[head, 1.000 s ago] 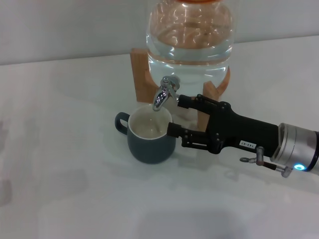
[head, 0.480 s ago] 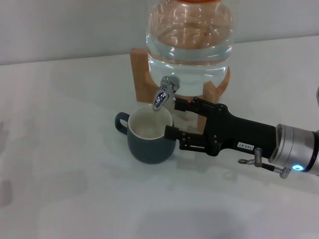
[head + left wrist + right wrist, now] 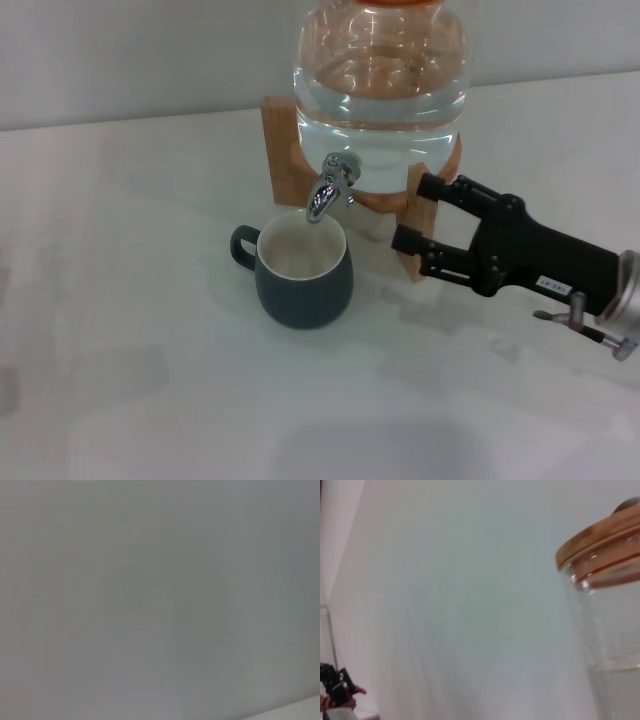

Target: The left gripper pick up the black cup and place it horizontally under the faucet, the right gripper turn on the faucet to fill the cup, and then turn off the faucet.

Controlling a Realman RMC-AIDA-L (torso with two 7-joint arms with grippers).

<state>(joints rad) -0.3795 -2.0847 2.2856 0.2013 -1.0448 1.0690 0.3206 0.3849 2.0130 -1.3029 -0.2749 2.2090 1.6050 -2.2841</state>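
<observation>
Black cup (image 3: 303,274) upright under faucet (image 3: 327,188). Right pincer (image 3: 417,213) fingers apart, clear of faucet, beside wooden stand (image 3: 281,150). Left pincer out of view.

right pincer (image 3: 418,214): fingers spread, empty | arm reaching in from right | left arm unseen

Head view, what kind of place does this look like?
Probably a lab test bench rather than a kitchen: a bare white table against a plain wall, holding only a water jar on a wooden stand and the black cup, with the right gripper nearby.
</observation>
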